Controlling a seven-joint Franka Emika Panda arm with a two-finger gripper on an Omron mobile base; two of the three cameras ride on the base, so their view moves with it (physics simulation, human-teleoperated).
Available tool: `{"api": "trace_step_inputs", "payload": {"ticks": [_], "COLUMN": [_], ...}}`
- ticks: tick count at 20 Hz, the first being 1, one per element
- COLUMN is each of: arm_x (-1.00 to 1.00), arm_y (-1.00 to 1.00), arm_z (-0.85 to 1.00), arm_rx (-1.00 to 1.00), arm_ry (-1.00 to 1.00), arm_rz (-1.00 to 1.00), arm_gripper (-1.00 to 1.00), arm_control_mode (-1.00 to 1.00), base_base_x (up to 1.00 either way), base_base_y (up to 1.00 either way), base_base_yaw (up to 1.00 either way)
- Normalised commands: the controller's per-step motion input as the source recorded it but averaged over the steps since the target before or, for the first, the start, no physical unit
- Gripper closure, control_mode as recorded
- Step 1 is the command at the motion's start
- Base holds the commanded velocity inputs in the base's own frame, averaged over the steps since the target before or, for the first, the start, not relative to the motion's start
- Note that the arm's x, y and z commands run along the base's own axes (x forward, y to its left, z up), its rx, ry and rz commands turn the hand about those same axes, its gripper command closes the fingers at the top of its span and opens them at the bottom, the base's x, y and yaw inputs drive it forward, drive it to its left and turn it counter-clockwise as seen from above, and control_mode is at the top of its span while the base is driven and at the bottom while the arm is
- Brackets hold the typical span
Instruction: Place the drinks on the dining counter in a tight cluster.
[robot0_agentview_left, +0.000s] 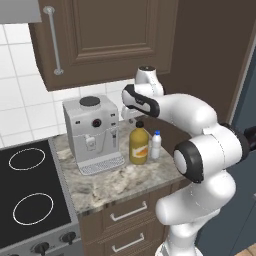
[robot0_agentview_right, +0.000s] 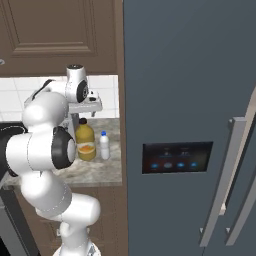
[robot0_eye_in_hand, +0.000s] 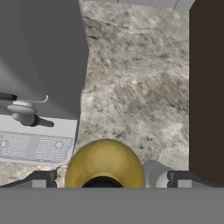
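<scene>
Right now the gripper (robot0_eye_in_hand: 109, 186) hangs wide apart above the orange jug (robot0_agentview_left: 139, 146) on the small marbled counter (robot0_agentview_left: 100, 185), so descending could knock the blue-capped white bottle (robot0_agentview_left: 156, 145) just beside it or scrape the coffee machine (robot0_agentview_left: 92, 132).

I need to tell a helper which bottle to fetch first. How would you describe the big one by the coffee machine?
Find the silver coffee machine on the small marbled countertop right of the black stovetop. Just right of the machine stands the big orange-yellow jug-like bottle with a black cap. It is taller and wider than the small white bottle with a blue cap beside it.
</scene>
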Motion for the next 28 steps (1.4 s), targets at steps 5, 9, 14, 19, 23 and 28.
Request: {"api": "trace_step_inputs", "payload": {"ticks": [5,9,14,19,23,28], "arm_x": [-0.12,-0.24,-0.07,0.06,0.00,-0.02], "arm_y": [0.00,0.00,0.00,0.00,0.00,0.00], "arm_z": [0.00,0.00,0.00,0.00,0.00,-0.05], "arm_rx": [0.00,0.00,0.00,0.00,0.00,0.00], "arm_ry": [0.00,0.00,0.00,0.00,0.00,0.03], "arm_rz": [0.00,0.00,0.00,0.00,0.00,0.00], "arm_gripper": [-1.00,-1.00,-1.00,-1.00,-1.00,-1.00], "arm_control_mode": [-1.00,-1.00,-1.00,-1.00,-1.00,-1.00], "base_base_x": [0.00,0.00,0.00,0.00,0.00,0.00], "base_base_y": [0.00,0.00,0.00,0.00,0.00,0.00], "base_base_yaw": [0.00,0.00,0.00,0.00,0.00,0.00]}}
